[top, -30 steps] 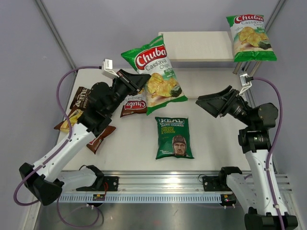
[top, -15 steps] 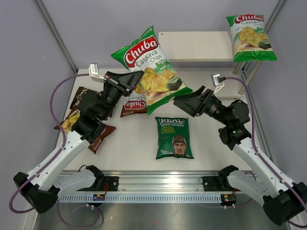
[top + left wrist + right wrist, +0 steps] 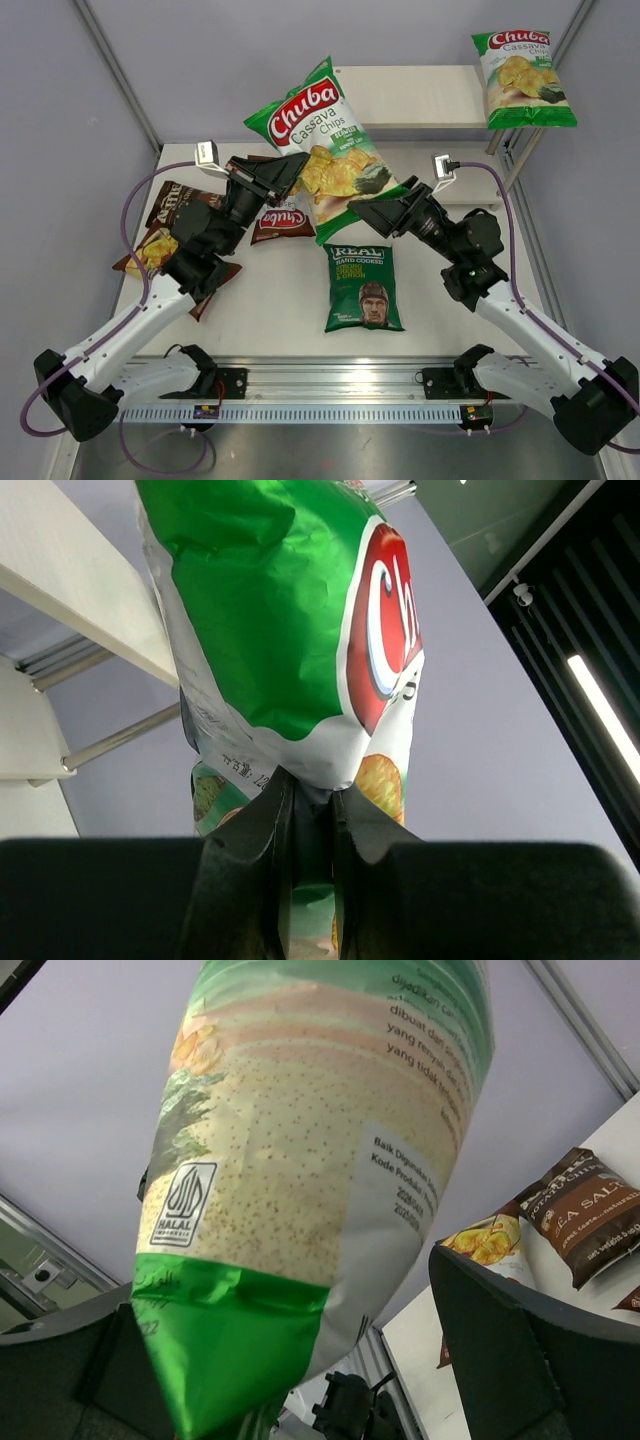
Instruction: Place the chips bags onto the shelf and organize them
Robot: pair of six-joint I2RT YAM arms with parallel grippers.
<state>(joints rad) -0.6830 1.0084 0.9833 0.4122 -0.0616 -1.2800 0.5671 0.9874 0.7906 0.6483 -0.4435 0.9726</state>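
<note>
My left gripper [image 3: 288,176] is shut on the edge of a green-white Chuba bag [image 3: 322,150] and holds it up in the air in front of the shelf [image 3: 410,97]. In the left wrist view the closed fingers [image 3: 312,805] pinch the bag's seam [image 3: 290,630]. My right gripper [image 3: 372,208] is open at the bag's lower right corner. In the right wrist view the bag's end [image 3: 320,1190] hangs between its wide-apart fingers [image 3: 530,1340]. A second green-white Chuba bag [image 3: 522,76] lies on the shelf's top board at the right. The REAL bag [image 3: 363,287] lies flat on the table.
A brown Chuba bag [image 3: 280,220] lies under the left arm. The Sea Salt bag [image 3: 170,204] and another brown bag [image 3: 212,285] lie at the table's left edge. The Sea Salt bag also shows in the right wrist view [image 3: 590,1215]. Grey walls enclose the table.
The left gripper has lifted and turned the green-white Chuba bag a little. The right arm has reached left and forward, bringing its open gripper to the bag's lower corner.
</note>
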